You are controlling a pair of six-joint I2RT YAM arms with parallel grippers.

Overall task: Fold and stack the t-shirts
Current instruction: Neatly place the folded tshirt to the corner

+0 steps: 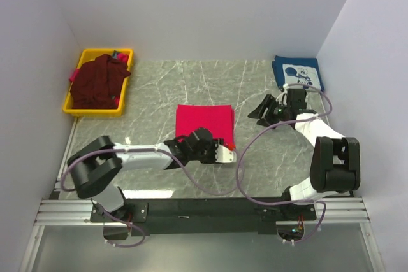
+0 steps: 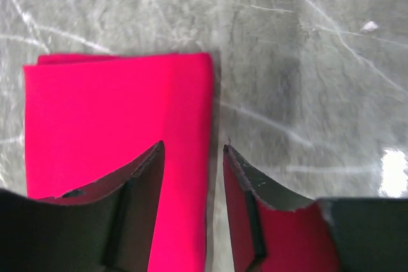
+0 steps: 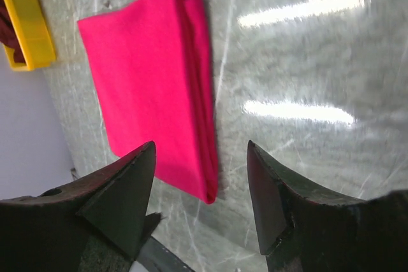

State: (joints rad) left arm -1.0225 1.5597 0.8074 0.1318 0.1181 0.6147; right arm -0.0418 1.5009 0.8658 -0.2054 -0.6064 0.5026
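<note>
red t-shirt (image 1: pixel 204 122) (image 2: pixel 115 132) (image 3: pixel 150 87): plain bright crimson, folded to a neat rectangle, lying flat on the grey marble table (image 1: pixel 191 81). layers show stacked along one long edge in the right wrist view. edges look square, no loose sleeve showing.

navy t-shirt (image 1: pixel 298 72): folded, white cartoon print facing up, flat on the table, well to the right of the red t-shirt and further back, by the right wall.

maroon t-shirt (image 1: pixel 97 81): unfolded, bunched up in the yellow bin (image 1: pixel 95 111) (image 3: pixel 25 23), spilling over the rim. there's something small at the back of the bin behind it, can't tell what. bin sits well left of the red t-shirt and further back.

left arm (image 1: pixel 137 154): stretched low across the table from the left. left gripper (image 1: pixel 224 155) (image 2: pixel 192 146) is at the red t-shirt's near right corner. jaws parted to a medium gap straddling the near edge of the cloth, one finger (image 2: pixel 137 183) over the fabric, the other over bare table. nothing pinched. can't tell if the tips touch the cloth.

right arm (image 1: pixel 312 128): elbow up, forearm reaching in toward the red t-shirt from the right. right gripper (image 1: pixel 260 111) (image 3: pixel 199 146) is just right of the red t-shirt, apart from it, over bare marble. jaws wide, nothing between them.
</note>
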